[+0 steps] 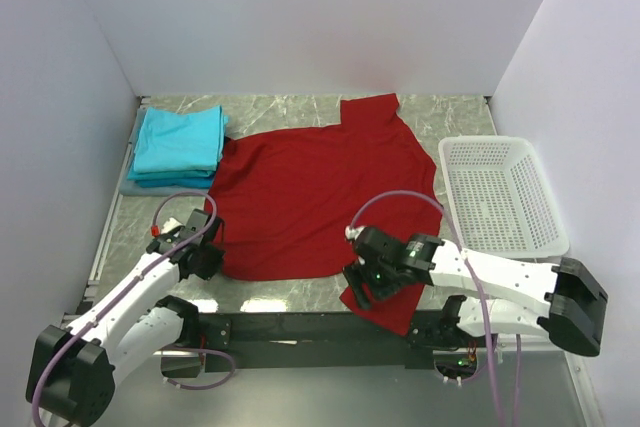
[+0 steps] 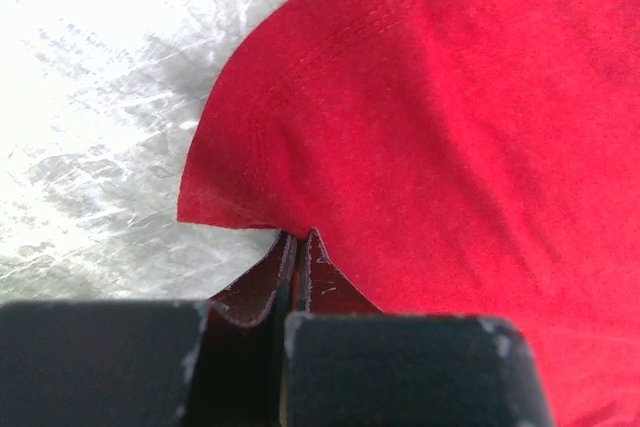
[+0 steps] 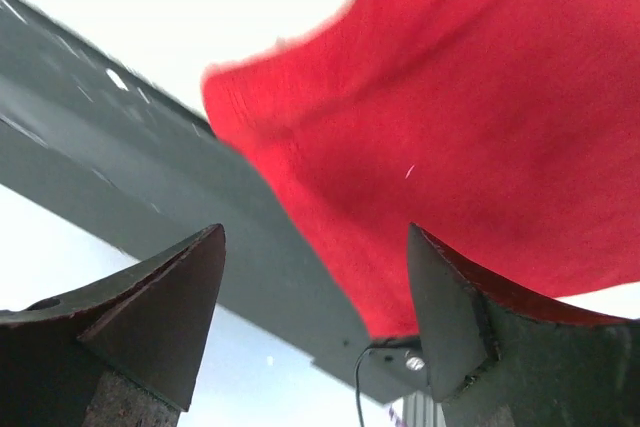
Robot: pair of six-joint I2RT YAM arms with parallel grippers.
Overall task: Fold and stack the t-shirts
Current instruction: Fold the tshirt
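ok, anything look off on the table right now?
Yes. The red t-shirt lies skewed, and its near right corner hangs off the front edge of the table, by the open right claw. The folded teal t-shirts and white lattice basket look fine.

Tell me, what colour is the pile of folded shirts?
Turquoise: the stacked folded cloth t-shirts show best in the top external view.

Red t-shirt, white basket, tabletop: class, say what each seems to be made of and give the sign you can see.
The red t-shirt: soft matte cloth; it wrinkles and shows a stitched hem. The white basket: likely moulded plastic, smooth, with a regular lattice of holes. The tabletop: grey-veined, marble-like, slight sheen; stone or printed laminate, cannot tell.
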